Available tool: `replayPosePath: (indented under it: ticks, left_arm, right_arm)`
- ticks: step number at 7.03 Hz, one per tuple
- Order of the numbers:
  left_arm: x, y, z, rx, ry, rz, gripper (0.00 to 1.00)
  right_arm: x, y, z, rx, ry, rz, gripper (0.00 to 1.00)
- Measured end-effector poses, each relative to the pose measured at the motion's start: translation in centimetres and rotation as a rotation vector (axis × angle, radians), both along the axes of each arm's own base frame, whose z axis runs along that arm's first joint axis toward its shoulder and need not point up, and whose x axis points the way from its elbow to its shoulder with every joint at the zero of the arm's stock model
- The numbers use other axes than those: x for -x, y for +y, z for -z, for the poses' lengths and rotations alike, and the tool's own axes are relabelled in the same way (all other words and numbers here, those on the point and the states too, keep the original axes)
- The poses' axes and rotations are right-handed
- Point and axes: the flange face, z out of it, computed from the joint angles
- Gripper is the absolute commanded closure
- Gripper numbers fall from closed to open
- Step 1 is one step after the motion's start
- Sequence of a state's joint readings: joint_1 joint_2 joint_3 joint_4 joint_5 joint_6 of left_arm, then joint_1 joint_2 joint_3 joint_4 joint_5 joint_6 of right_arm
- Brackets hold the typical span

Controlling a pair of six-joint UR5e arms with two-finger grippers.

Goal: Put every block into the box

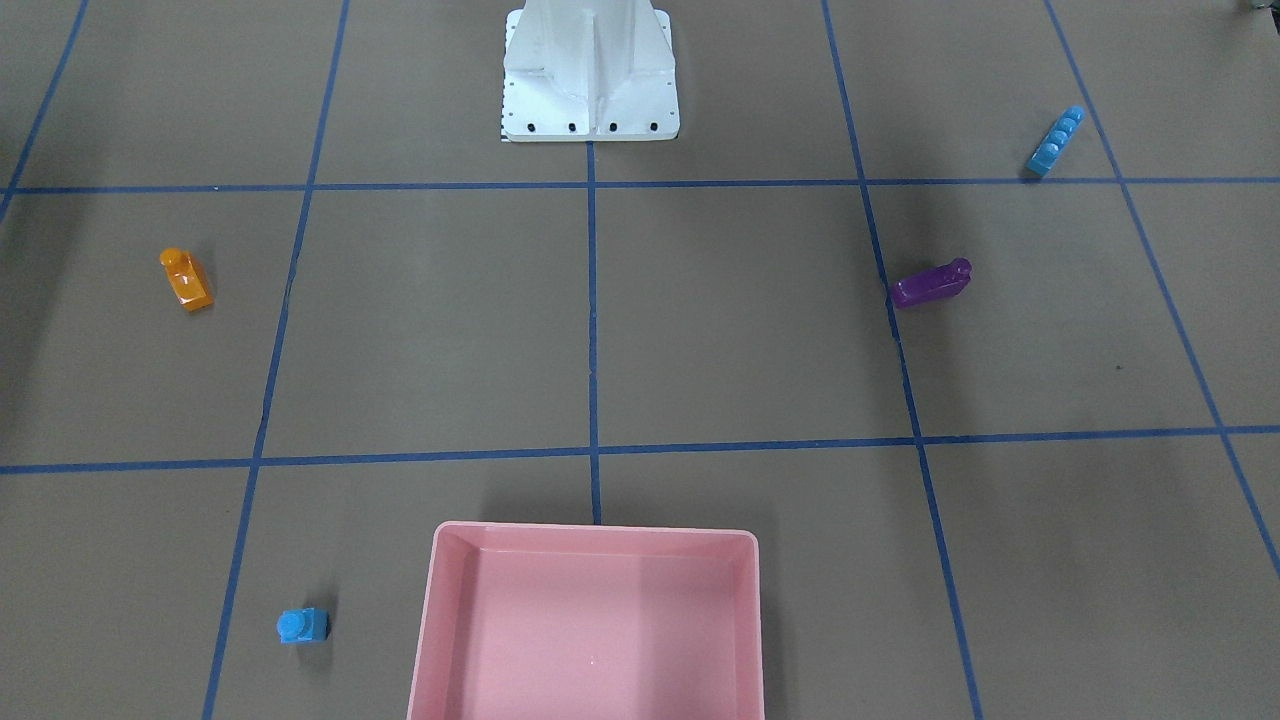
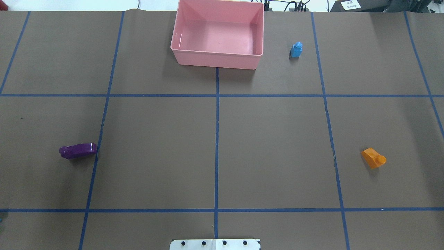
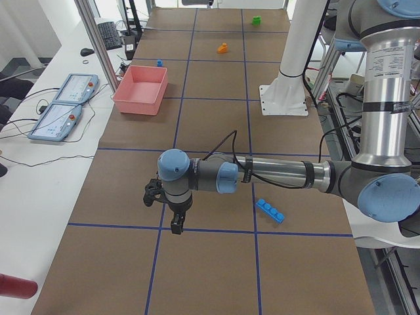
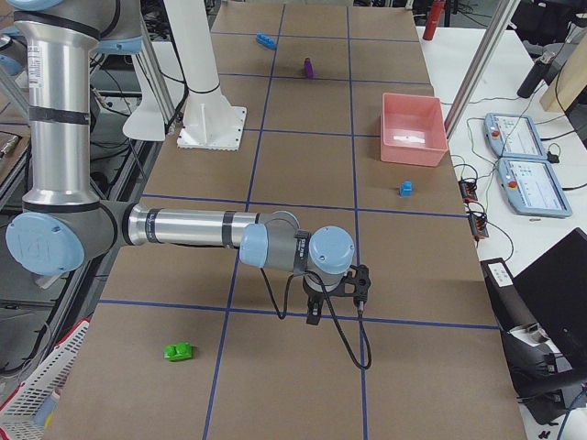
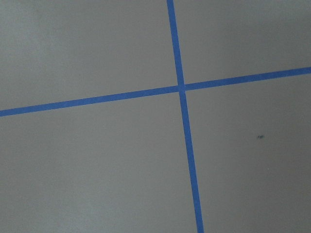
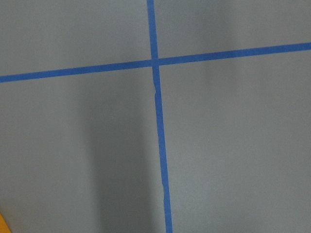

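The pink box (image 2: 215, 59) stands empty at the table's far middle edge (image 1: 440, 600). A small blue block (image 2: 296, 49) sits just to its right. An orange block (image 2: 373, 158) lies on the right side and a purple block (image 2: 78, 150) on the left. The long blue block (image 1: 1056, 141) (image 3: 270, 210) lies near the robot's left arm. A green block (image 4: 179, 351) rests at the table's right end. My left gripper (image 3: 177, 225) and right gripper (image 4: 312, 316) hang over bare table and show only in the side views, and both are open.
The white robot base (image 1: 590, 75) stands at the table's near middle. Blue tape lines (image 2: 216, 146) grid the brown surface. Two teach pendants (image 3: 65, 102) lie on the side bench, and a red bottle (image 3: 16, 287) lies by the table's left end.
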State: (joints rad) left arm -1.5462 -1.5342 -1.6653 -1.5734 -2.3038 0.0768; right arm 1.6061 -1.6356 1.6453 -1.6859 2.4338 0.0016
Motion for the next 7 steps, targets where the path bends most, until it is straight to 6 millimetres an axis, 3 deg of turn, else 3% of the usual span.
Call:
replayPosePath:
  ticks: [3,5,6,7]
  left_arm:
    - [0.0,0.0,0.1,-0.006,0.000,-0.001,0.00]
    - [-0.2,-0.3,1.6,-0.041,0.003,-0.004,0.00]
    - [-0.5,-0.4,3.6,-0.079,0.022,-0.009,0.00]
    - [-1.1,-0.5,5.7,-0.113,0.054,-0.018,0.00]
  right_arm:
    - [0.0,-0.5,1.4,-0.029,0.000,0.000,0.00]
    - [1.3,-1.6,6.6,-0.150,0.000,0.028,0.00]
    - [3.6,-2.2,10.1,-0.245,-0.004,0.066,0.00]
    - [7.3,-2.9,12.7,-0.288,-0.019,0.095,0.00]
